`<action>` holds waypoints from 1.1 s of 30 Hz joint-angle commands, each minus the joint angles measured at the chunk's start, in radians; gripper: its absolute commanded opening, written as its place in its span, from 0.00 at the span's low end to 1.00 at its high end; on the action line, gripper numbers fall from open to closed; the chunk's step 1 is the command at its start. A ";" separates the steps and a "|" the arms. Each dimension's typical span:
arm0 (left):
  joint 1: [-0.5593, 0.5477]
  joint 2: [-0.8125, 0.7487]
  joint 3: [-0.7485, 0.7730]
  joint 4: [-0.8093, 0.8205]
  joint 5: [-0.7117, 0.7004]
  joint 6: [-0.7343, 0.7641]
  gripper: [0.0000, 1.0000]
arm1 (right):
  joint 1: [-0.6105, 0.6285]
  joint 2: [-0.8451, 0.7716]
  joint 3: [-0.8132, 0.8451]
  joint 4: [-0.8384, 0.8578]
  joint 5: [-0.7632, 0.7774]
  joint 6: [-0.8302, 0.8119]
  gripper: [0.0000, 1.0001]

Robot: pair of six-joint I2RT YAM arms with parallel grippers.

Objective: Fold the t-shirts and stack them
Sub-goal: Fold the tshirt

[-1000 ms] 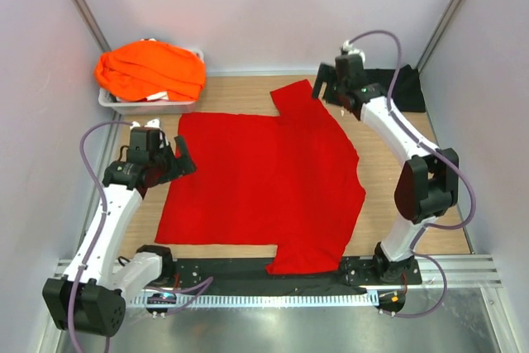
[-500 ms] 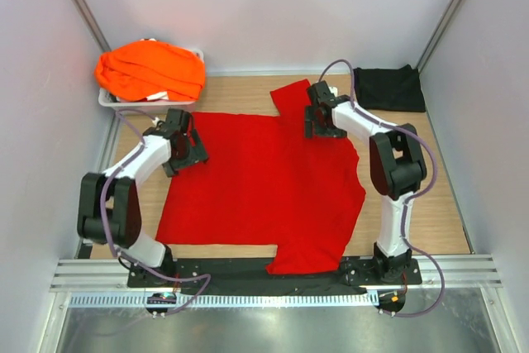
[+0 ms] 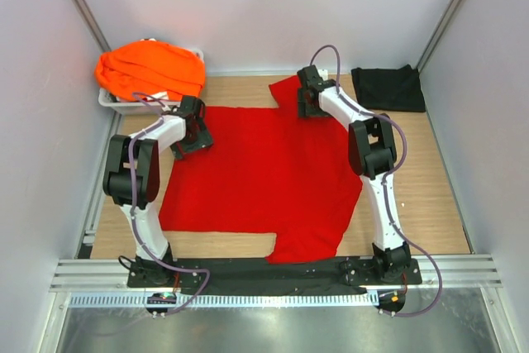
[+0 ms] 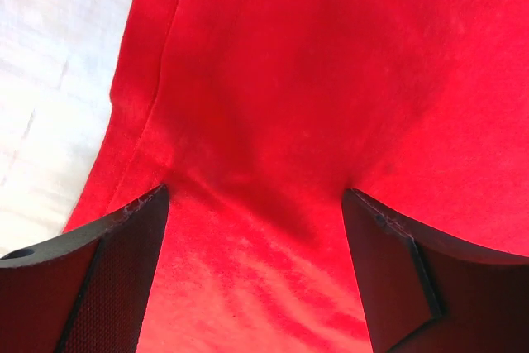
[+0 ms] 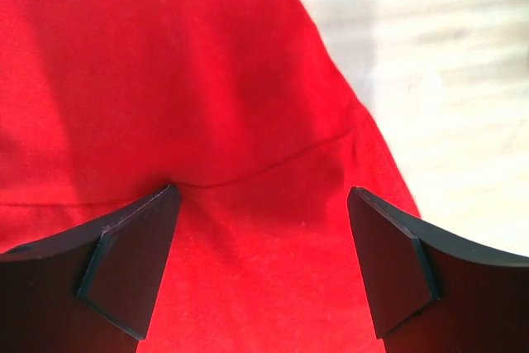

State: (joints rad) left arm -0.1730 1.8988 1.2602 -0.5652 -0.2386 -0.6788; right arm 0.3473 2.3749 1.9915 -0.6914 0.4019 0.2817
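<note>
Red t-shirt (image 3: 264,175): bright, plain, short-sleeved. Spread open and flat, lying sideways just right of and nearer than the grey tray (image 3: 116,105). Straight hem edge on the tray's side, one sleeve pointing far, the other pointing near. Slight wrinkles, stitched seams visible close up.

Orange t-shirts (image 3: 149,68): crumpled heap inside the tray, bulging over its rim.

Black t-shirt (image 3: 387,88): compact flat rectangle, well right of the tray, level with it.
</note>
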 commanded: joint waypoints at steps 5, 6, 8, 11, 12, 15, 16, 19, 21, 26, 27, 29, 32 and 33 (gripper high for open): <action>-0.002 0.100 0.117 0.056 -0.039 -0.005 0.85 | -0.059 0.219 0.234 -0.086 0.008 -0.032 0.91; -0.002 0.106 0.123 0.054 -0.033 -0.005 0.85 | -0.067 0.245 0.262 -0.097 -0.001 -0.035 0.91; -0.002 0.111 0.145 0.053 -0.033 -0.005 0.85 | -0.080 0.263 0.309 -0.106 -0.021 -0.039 0.92; -0.002 0.094 0.174 0.033 -0.027 -0.001 0.85 | -0.087 0.262 0.355 -0.102 -0.050 -0.050 0.92; -0.005 0.082 0.174 0.024 -0.018 -0.001 0.85 | -0.087 0.250 0.355 -0.089 -0.066 -0.062 0.92; -0.028 0.004 0.166 0.013 -0.027 0.001 0.86 | -0.085 0.158 0.308 -0.048 -0.133 -0.056 0.91; -0.036 -0.018 0.163 0.001 -0.036 0.004 0.86 | -0.085 0.117 0.285 -0.034 -0.140 -0.053 0.91; -0.062 -0.119 0.159 -0.036 -0.054 0.016 0.91 | -0.080 -0.029 0.207 0.010 -0.163 -0.049 0.93; -0.072 -0.190 0.151 -0.070 -0.057 0.016 0.93 | -0.080 -0.109 0.199 -0.009 -0.170 -0.047 0.94; -0.121 -0.355 0.098 -0.127 -0.060 0.016 0.92 | -0.077 -0.282 0.068 -0.118 -0.158 -0.013 0.93; -0.158 -0.418 0.079 -0.133 -0.070 0.018 0.92 | -0.076 -0.386 -0.001 -0.109 -0.153 -0.006 0.93; -0.204 -0.490 0.006 -0.134 -0.073 0.019 0.91 | -0.076 -0.503 -0.241 -0.089 -0.141 0.039 0.93; -0.328 -0.621 -0.114 -0.131 -0.062 -0.007 0.89 | -0.073 -0.779 -0.580 -0.034 -0.202 0.106 0.93; -0.412 -0.685 -0.143 -0.119 -0.065 -0.017 0.88 | -0.070 -0.843 -0.661 0.005 -0.227 0.147 0.93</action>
State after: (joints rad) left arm -0.4690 1.2972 1.1923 -0.6533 -0.2970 -0.6773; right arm 0.2687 1.6646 1.5387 -0.7036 0.2283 0.3302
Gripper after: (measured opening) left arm 0.888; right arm 0.934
